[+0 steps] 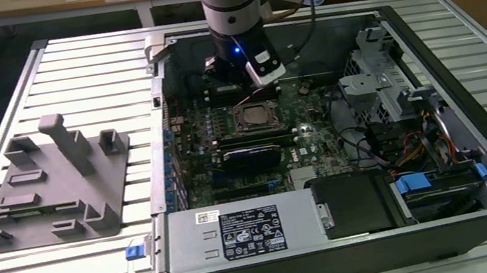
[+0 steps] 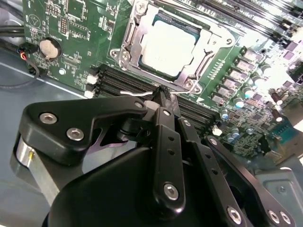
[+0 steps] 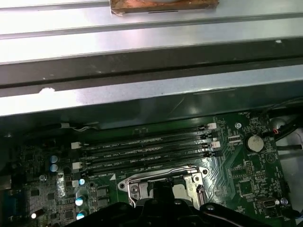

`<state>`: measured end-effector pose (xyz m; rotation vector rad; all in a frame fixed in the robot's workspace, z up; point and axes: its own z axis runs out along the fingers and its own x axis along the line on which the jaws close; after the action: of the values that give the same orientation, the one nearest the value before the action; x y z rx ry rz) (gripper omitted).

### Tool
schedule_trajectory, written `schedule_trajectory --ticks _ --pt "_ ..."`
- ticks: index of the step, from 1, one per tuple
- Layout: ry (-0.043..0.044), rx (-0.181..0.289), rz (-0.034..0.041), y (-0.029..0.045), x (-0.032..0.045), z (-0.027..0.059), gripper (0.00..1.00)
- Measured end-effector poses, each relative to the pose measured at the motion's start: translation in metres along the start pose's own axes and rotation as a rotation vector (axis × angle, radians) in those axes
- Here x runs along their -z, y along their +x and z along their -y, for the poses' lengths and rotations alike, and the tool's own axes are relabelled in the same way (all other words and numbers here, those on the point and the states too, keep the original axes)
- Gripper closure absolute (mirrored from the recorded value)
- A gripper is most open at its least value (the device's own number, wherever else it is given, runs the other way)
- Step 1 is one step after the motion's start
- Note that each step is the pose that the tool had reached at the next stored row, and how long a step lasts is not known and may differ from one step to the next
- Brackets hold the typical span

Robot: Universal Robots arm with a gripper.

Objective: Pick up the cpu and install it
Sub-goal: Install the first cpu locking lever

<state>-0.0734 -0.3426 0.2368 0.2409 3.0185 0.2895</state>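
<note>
The cpu [image 2: 168, 47] is already down in its socket, pale top up and lying flat, with the metal frame [image 2: 210, 43] closed around its edges; in the exterior view it sits near the middle of the board [image 1: 319, 133]. The gripper [image 2: 163, 92] is right at the socket's edge on the memory-slot side. Its fingers are drawn together with no gap I can see, and the tips are at the thin wire lever [image 2: 135, 93] that runs along that edge. I can't tell whether they pinch the wire or only touch it, and they have no hold on the chip. The memory slots [image 2: 118, 81] lie directly under the fingers, so there is little room on that side. A round coin cell [image 2: 49, 48] sits on open board, well apart from the socket. In the exterior view the arm [image 1: 231, 9] comes straight down into the open case [image 1: 162, 155], between the socket and the far wall. A black block [image 1: 251, 157] lies just on the near side of the socket. The drive cage [image 1: 379, 81] and cables crowd the exterior view's right, and the power supply [image 1: 238, 234] closes off the near edge. Outside the case, on the exterior view's left, a grey fixture [image 1: 50, 185] stands on the slatted table [image 1: 70, 60].
</note>
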Motion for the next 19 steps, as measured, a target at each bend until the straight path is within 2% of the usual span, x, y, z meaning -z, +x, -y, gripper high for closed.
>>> schedule_trajectory --ticks 8,19 --pt "0.0003 -0.015 0.0036 -0.0045 -0.0062 0.0002 0.89" --pt "0.0004 -0.015 0.0036 -0.0048 -0.0074 -0.0002 0.89"
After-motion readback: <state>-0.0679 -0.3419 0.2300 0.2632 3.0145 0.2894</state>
